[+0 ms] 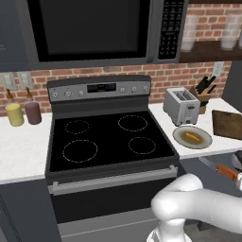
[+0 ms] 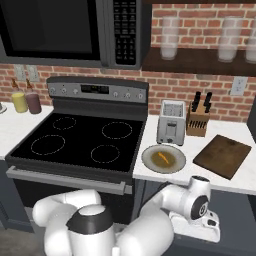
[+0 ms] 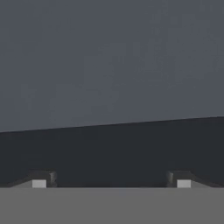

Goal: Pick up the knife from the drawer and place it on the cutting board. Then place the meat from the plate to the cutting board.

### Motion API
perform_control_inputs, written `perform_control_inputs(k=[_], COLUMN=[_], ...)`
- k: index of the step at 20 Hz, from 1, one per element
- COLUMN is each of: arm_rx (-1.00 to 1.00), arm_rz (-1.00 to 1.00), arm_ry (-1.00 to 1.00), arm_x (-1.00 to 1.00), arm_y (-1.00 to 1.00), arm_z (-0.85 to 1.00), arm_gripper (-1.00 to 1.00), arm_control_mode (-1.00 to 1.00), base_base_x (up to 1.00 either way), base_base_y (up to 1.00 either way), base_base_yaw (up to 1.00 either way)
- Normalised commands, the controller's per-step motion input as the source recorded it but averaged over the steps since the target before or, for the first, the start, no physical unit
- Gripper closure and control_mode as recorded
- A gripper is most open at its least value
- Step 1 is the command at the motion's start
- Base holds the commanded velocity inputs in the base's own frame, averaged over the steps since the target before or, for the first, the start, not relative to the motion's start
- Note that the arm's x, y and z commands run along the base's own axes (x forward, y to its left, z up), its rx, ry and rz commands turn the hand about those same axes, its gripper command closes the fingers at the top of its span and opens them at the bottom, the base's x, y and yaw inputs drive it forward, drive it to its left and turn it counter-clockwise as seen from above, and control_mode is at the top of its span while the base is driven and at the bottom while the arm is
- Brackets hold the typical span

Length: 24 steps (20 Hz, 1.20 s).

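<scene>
Your gripper (image 3: 111, 181) stands wide with nothing between its fingertips, facing a flat dark slate panel close up, while the knife (image 1: 226, 171) lies in the open drawer (image 1: 208, 163) below the plate (image 1: 192, 137), with the meat (image 1: 192, 136) on it beside the cutting board (image 1: 228, 124).

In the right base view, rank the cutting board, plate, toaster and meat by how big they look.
1. cutting board
2. plate and toaster: these look alike in extent, too close to rank
3. meat, by far the smallest
</scene>
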Motion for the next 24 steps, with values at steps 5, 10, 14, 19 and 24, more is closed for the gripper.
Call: perform_control_inputs(k=[5,10,14,19,24], arm_rx=[0.0,0.0,0.0,0.01,0.03], arm_rz=[0.0,0.0,0.0,0.0,0.0], arm_ry=[0.17,0.12,0.04,-0.29,-0.4], arm_x=[-0.96,-1.0,-0.7,0.27,0.57], arm_y=[-0.03,-0.04,-0.01,0.0,0.0], arm_z=[-0.13,-0.03,0.09,0.61,0.77], arm_gripper=[-1.0,-1.0,-1.0,-1.0,-1.0], arm_control_mode=[-1.0,-1.0,-1.0,-1.0,-1.0], base_base_x=[0.0,0.0,0.0,0.0,0.0], base_base_y=[0.0,0.0,0.0,0.0,0.0], base_base_yaw=[0.0,0.0,0.0,0.0,0.0])
